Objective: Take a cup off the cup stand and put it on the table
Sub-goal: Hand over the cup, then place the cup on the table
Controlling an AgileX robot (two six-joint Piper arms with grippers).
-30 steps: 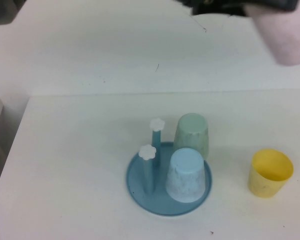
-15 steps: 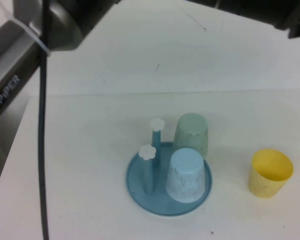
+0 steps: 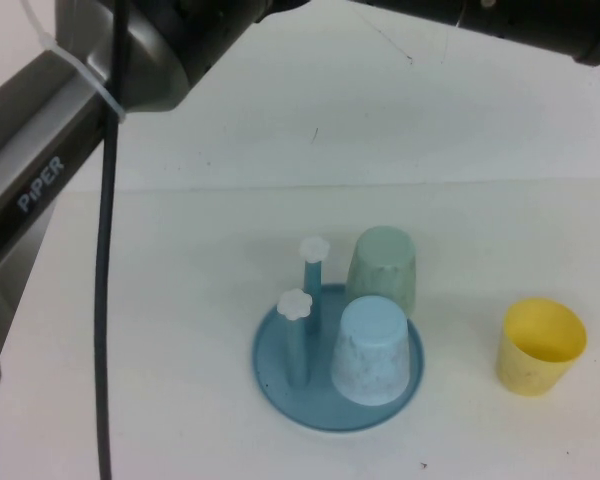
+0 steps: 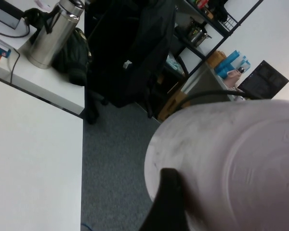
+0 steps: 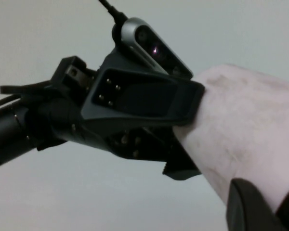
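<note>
The pale pink cup point(image 4: 231, 163) is held high in the air, out of the high view. In the right wrist view the cup point(image 5: 250, 139) sits between both grippers. My left gripper point(image 5: 183, 139), with its camera on top, clamps the cup's far end. My right gripper point(image 5: 274, 192) presses a dark finger point(image 5: 250, 207) on its near end. In the left wrist view my left gripper point(image 4: 221, 192) has a dark finger point(image 4: 168, 202) against the cup's side. The teal cup stand point(image 3: 280, 385) rests on the white table point(image 3: 160, 300), with two bare pegs point(image 3: 296, 305).
A mint-green cup point(image 3: 384, 268) and a light blue cup point(image 3: 376, 350) sit upside down on the stand. A yellow cup point(image 3: 541, 345) stands upright on the table to its right. My left arm point(image 3: 70, 160) crosses the upper left and spans the top.
The pink cup has left the high view's top right corner. My left arm has swung in from the left and up toward the right arm. Stand and other cups have not moved.
</note>
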